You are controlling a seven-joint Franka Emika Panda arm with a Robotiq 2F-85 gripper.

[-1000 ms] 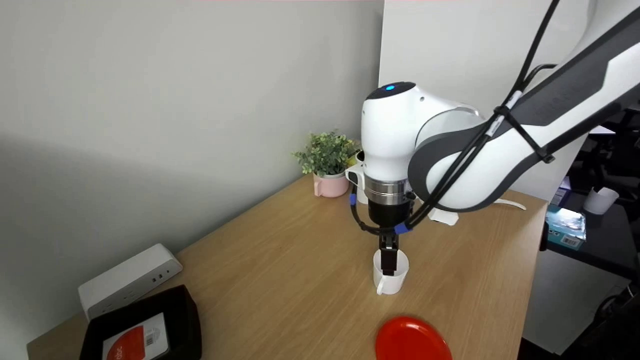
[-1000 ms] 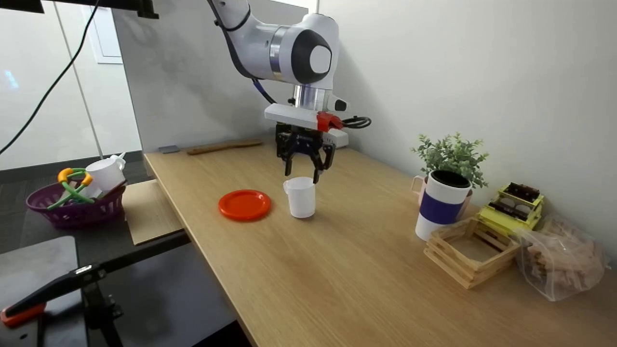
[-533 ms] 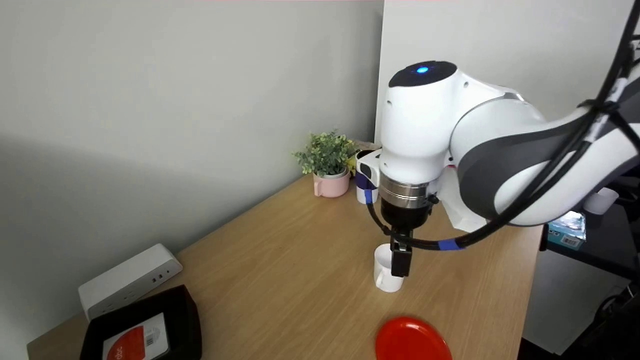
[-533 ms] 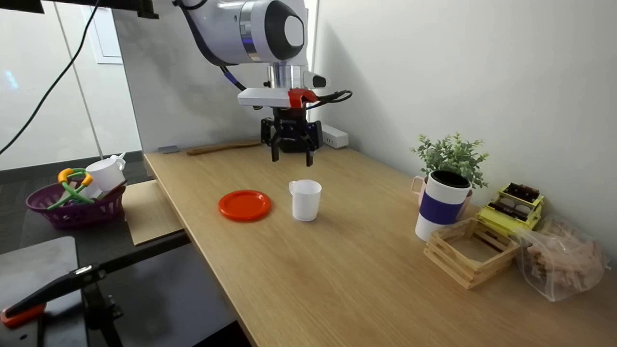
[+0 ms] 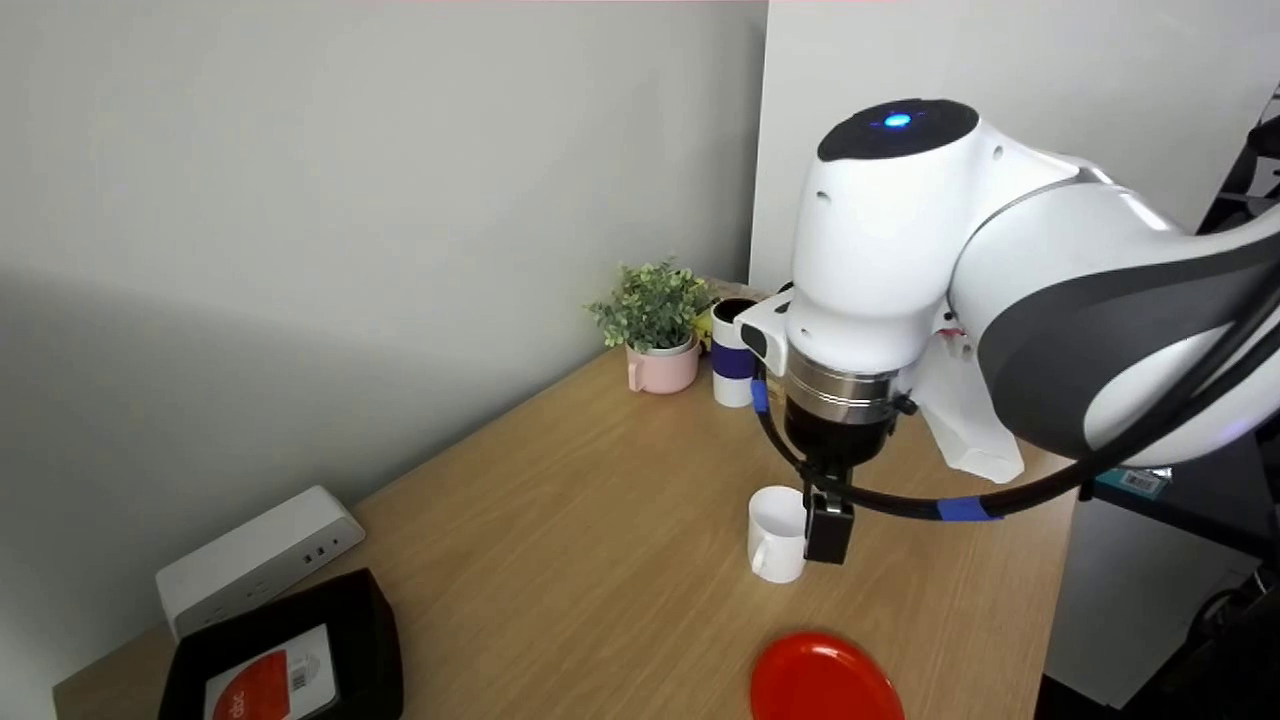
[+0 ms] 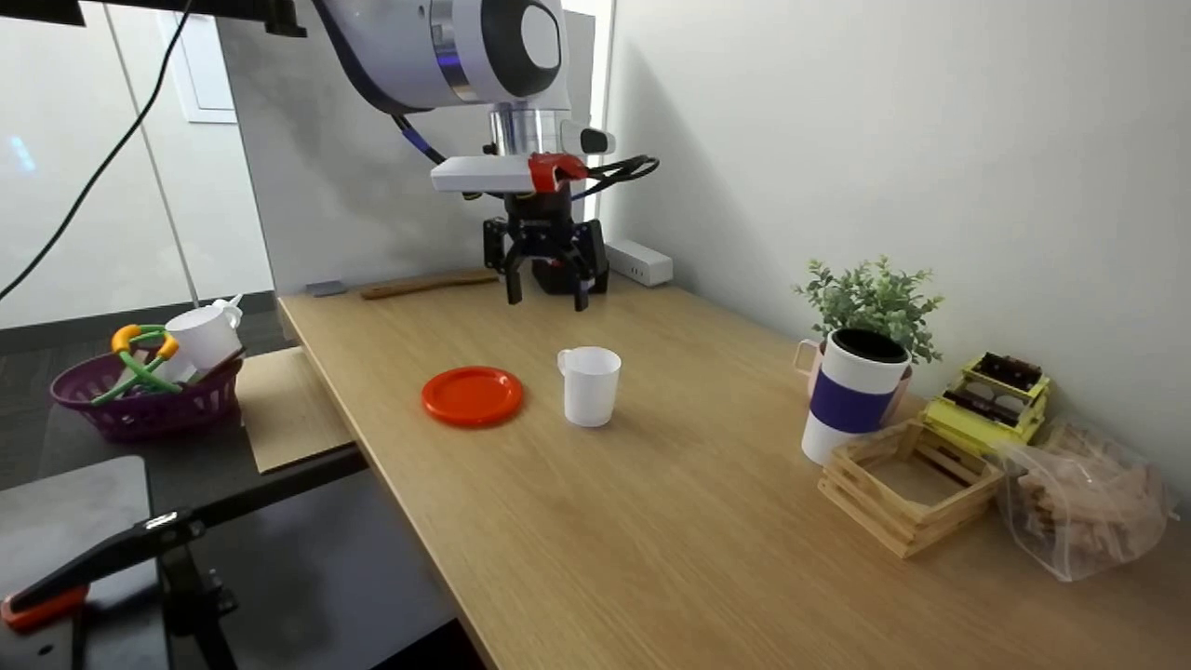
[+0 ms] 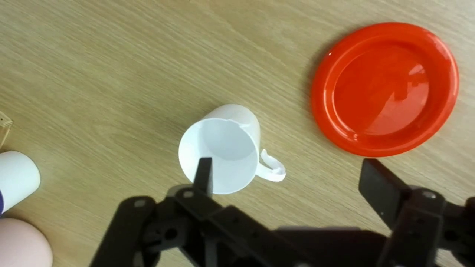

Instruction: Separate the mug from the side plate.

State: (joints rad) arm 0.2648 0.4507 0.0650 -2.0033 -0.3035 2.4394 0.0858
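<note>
The white mug (image 6: pixel 590 386) stands upright on the wooden table, its handle toward the plate. It also shows in an exterior view (image 5: pixel 774 535) and in the wrist view (image 7: pixel 226 155). The red side plate (image 6: pixel 472 396) lies flat beside it with bare table between them. The plate also shows in the wrist view (image 7: pixel 382 89), and it is cut off by the lower edge in an exterior view (image 5: pixel 825 685). My gripper (image 6: pixel 547 300) is open and empty, above the table and apart from both. In the wrist view its fingertips (image 7: pixel 287 161) are wide apart, one overlapping the mug's rim in the picture.
A tall cup with a blue band (image 6: pixel 849 400), a potted plant (image 6: pixel 870 298), a wooden crate (image 6: pixel 907 521), a yellow object (image 6: pixel 986 409) and a plastic bag (image 6: pixel 1089 502) stand along the wall. A black tray (image 5: pixel 375 650) and a power strip (image 5: pixel 260 555) sit at the opposite end.
My open gripper has risen and drawn away from the mug, which it overlapped a second ago. The mug has shifted slightly and now stands still. The plate has not moved.
</note>
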